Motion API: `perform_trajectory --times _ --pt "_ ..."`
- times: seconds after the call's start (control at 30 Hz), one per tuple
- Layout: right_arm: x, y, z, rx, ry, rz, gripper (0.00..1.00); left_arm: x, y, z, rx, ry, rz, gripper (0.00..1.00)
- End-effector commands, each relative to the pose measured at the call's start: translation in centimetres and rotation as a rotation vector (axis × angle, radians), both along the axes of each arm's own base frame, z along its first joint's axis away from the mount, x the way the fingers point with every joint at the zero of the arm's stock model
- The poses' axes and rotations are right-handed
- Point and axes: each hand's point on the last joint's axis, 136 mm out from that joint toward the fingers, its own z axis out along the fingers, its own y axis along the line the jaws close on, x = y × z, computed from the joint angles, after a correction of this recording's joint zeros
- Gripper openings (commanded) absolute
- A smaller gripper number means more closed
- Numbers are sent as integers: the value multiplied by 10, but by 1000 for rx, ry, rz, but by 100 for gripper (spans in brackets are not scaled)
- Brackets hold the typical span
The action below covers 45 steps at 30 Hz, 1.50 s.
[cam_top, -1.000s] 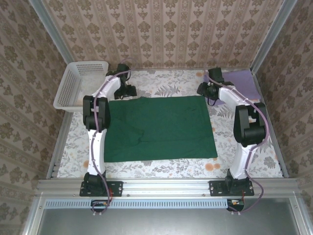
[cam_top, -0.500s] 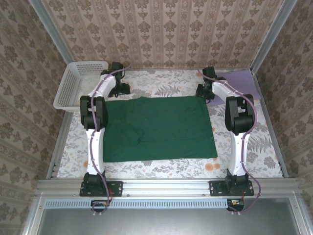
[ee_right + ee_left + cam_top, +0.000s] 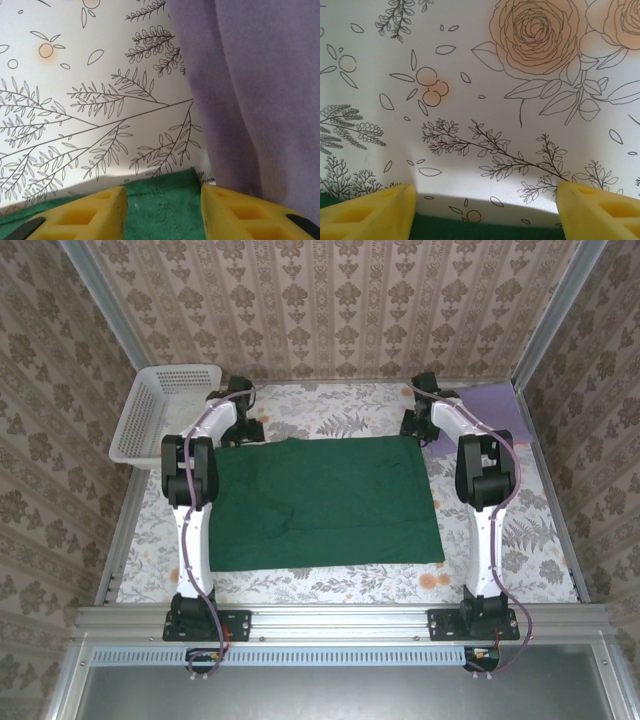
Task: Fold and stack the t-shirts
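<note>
The dark green t-shirt (image 3: 325,500) lies spread flat in the middle of the table. At the back right lies the lilac t-shirt (image 3: 495,410). My left gripper (image 3: 247,429) is low at the green shirt's far left corner. It stands open, and its yellow fingers (image 3: 370,210) are wide apart over the shirt's far edge (image 3: 485,230). My right gripper (image 3: 419,429) is at the far right corner. It is open, with that green corner (image 3: 162,210) lying between its fingers (image 3: 75,215) and the lilac cloth (image 3: 260,90) just to its right.
A white lattice basket (image 3: 165,410) stands tilted at the back left corner. The floral tablecloth (image 3: 330,410) shows bare behind the green shirt. Patterned walls close in the back and both sides.
Both arms have moved only a little across the table, the right elbow swinging left. The grippers have settled lower at the green shirt's far corners. The shirt has hardly moved.
</note>
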Motion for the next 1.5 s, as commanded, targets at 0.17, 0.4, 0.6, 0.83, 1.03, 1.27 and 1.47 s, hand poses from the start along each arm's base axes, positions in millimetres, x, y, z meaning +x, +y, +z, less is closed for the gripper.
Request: perform_trajectory --times 0.17,0.4,0.6,0.83,1.03,1.27,1.47 --pt "-8 7 -16 -2 75 18 31 -11 11 6 -7 21 11 63" --pt "-8 10 -9 4 54 40 17 -22 14 17 14 -3 24 77" --pt "-7 11 4 6 10 65 8 -31 9 17 13 5 4 76" --pt "-9 22 24 38 -53 96 4 -32 0 14 -30 -18 -6 34" --pt "-19 29 51 80 -150 108 0 -33 -10 39 -36 -141 -41 8" --pt "-59 29 64 102 -204 81 0 -67 -9 69 121 -271 -52 8" --pt "-113 19 59 119 -180 -18 0 -119 -12 76 156 -292 -72 10"
